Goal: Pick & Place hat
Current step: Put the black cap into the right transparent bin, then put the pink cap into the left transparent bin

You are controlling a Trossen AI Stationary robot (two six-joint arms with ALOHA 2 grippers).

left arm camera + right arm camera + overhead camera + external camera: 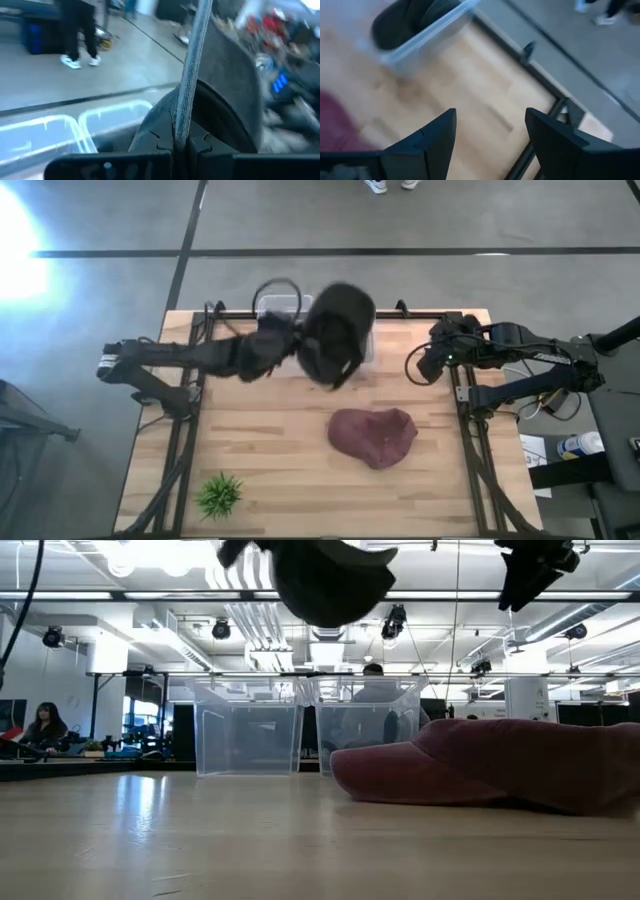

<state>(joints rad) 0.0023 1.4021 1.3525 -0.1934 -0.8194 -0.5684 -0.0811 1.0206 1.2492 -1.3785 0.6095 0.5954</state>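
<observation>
A black hat hangs high in my left gripper, over the clear bins at the table's far edge. In the low view the black hat is well above the bins' rims. My left gripper is shut on it. A maroon hat lies flat on the table's middle right, seen large in the low view. My right gripper is open and holds nothing. It hovers above the table's right far part, beside the bins. My left gripper pinches a thin edge of the black hat between its two fingers; brim or rim, I cannot tell. The edge runs straight out from between the fingers. The hat is lifted clear of table and bins, its bulk beyond and beside the fingers.
Two clear plastic bins stand side by side at the far edge. A small green plant sits near the table's near left corner. Bare wood lies between the plant and the maroon hat. People stand on the floor beyond the table.
</observation>
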